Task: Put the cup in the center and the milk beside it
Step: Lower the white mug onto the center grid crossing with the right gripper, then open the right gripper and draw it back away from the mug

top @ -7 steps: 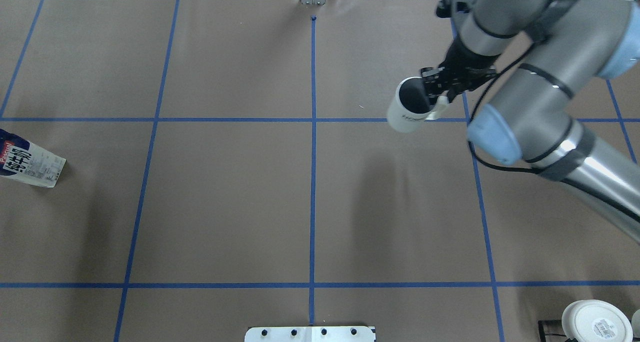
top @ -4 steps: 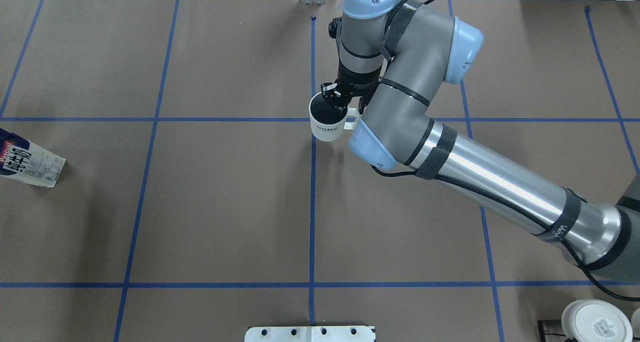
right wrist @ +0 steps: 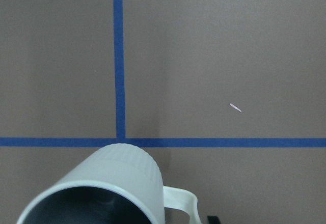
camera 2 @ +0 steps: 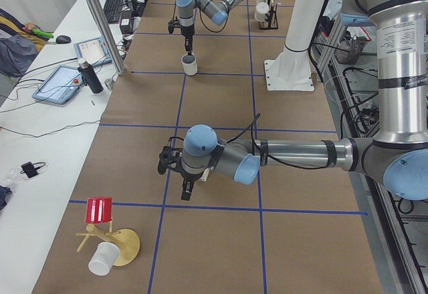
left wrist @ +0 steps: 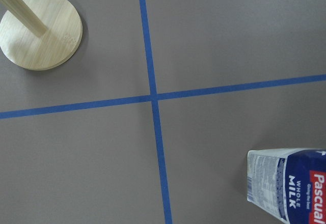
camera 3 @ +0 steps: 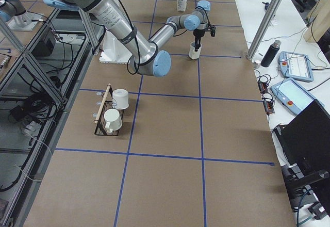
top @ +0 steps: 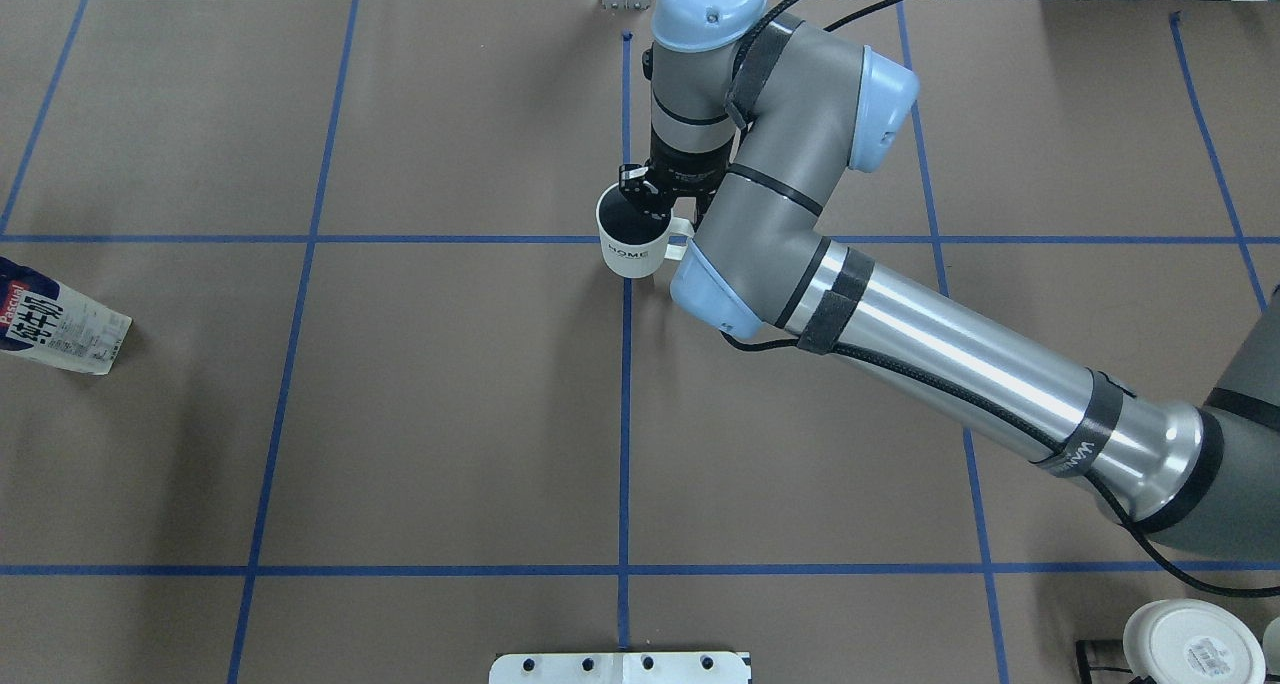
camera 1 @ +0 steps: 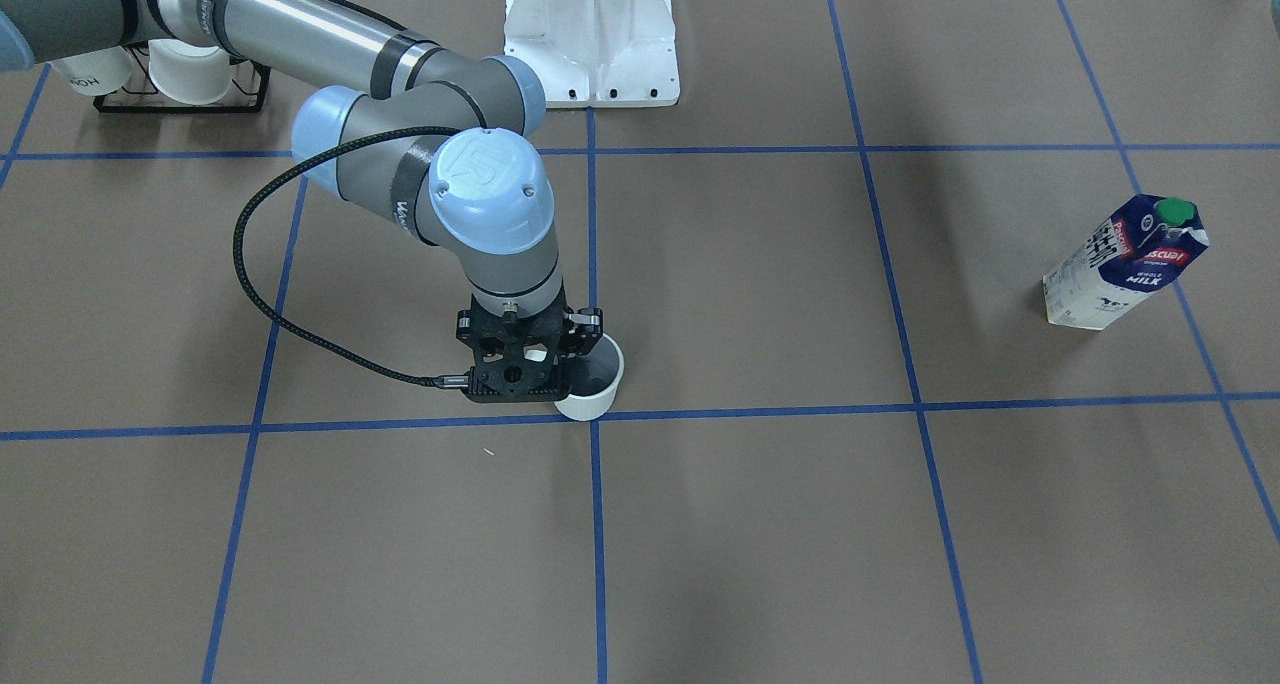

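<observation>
The cup [top: 630, 236] is a white mug with a dark inside, a loop handle and "HOME" lettering. My right gripper [top: 641, 194] is opening at its rim from above. The cup is upright and low at the crossing of the blue centre line and the far cross line [camera 1: 592, 382]. I cannot tell whether it touches the table. The cup's rim shows in the right wrist view [right wrist: 102, 188]. The milk [camera 1: 1125, 264] stands upright far off at the table's left side [top: 55, 329]. My left gripper [camera 2: 186, 190] hangs above the milk; I cannot tell if it is open.
A black rack [camera 1: 170, 74] with white mugs stands at the near right [camera 3: 111, 111]. An upturned white cup [top: 1190, 644] shows there. A wooden stand [camera 2: 110, 237] with a red cup is beyond the milk; its base [left wrist: 41, 30] shows in the left wrist view. Blue tape lines grid the brown table.
My right arm has carried the cup leftward from the right half of the table to the centre line crossing. The milk has not moved.
</observation>
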You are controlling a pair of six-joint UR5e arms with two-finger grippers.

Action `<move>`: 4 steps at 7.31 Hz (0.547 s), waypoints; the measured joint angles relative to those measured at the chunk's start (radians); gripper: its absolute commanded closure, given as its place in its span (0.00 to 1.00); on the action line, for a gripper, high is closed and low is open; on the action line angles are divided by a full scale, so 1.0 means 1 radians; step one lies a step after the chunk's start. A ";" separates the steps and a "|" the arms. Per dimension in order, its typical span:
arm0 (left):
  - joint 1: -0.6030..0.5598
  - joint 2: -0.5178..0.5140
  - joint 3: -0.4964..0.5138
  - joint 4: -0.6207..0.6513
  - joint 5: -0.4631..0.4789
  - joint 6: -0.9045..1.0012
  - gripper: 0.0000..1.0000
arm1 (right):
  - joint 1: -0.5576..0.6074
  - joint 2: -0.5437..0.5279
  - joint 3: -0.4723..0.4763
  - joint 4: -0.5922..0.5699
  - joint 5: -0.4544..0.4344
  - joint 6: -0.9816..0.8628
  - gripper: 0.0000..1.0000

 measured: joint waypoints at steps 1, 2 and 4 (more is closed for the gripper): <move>0.017 -0.033 -0.010 0.013 0.002 -0.071 0.01 | 0.034 -0.003 0.009 0.003 0.047 0.006 0.00; 0.047 -0.060 -0.035 0.049 0.010 -0.107 0.01 | 0.072 -0.020 0.037 0.000 0.092 0.007 0.00; 0.128 -0.074 -0.165 0.208 0.093 -0.124 0.01 | 0.119 -0.127 0.169 -0.020 0.125 -0.001 0.00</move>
